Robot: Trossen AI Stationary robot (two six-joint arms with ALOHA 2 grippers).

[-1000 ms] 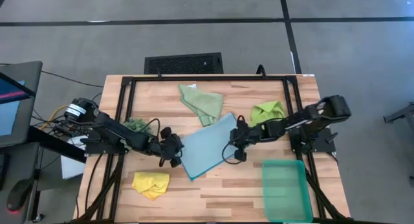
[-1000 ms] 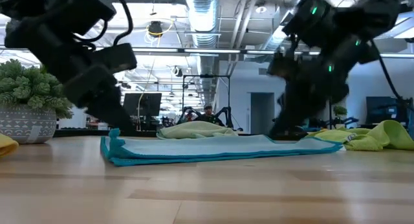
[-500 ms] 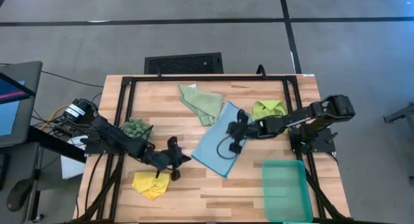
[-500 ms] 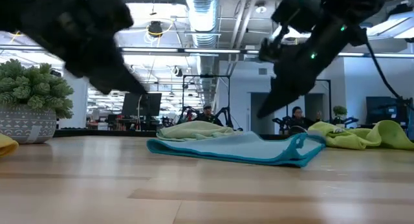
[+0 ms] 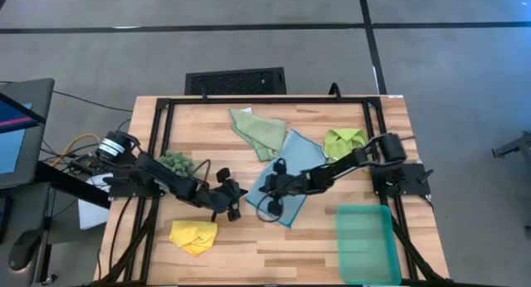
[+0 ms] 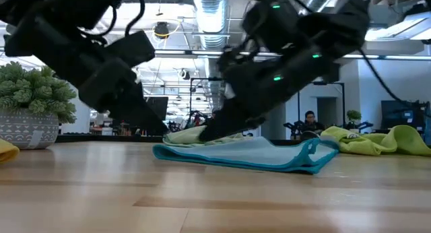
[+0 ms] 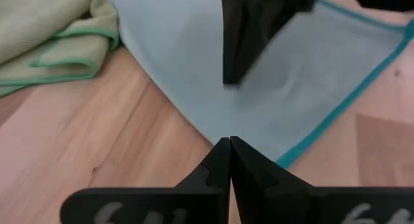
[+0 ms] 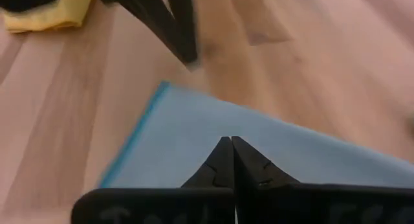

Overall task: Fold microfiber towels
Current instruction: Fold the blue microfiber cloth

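Observation:
The light blue towel [image 5: 297,158] lies doubled on the table's middle, its folded edge [image 6: 316,155] toward the left. My right gripper [image 5: 264,186] is shut, its tips down on the towel's left part. My left gripper [image 5: 242,196] is shut too, with its tip [image 7: 229,143] at the towel's left edge; whether it touches the cloth I cannot tell. The pale sage green towel [image 5: 259,131] lies crumpled behind the blue one, the lime green towel [image 5: 343,142] to the right, and the yellow towel [image 5: 193,235] at the near left. My right gripper sets its shut fingertips [image 7: 233,75] on the blue towel's upper face [image 7: 259,94], near its left edge. The fingers slant down from the table's right side. The towel lies flat on the table under them.
A teal tray [image 5: 362,241] stands at the near right corner. A dark green spiky plant in a pot [image 5: 174,162] sits by the left arm. A black frame [image 5: 158,121] runs along the table's far and side edges. Bare wood shows along the near edge.
The blue towel already lay doubled a second ago; it now lies turned and farther right. My right gripper has swept toward the table's left across it and come down on its left part. My left gripper drew toward the near edge, then returned to the towel's left edge.

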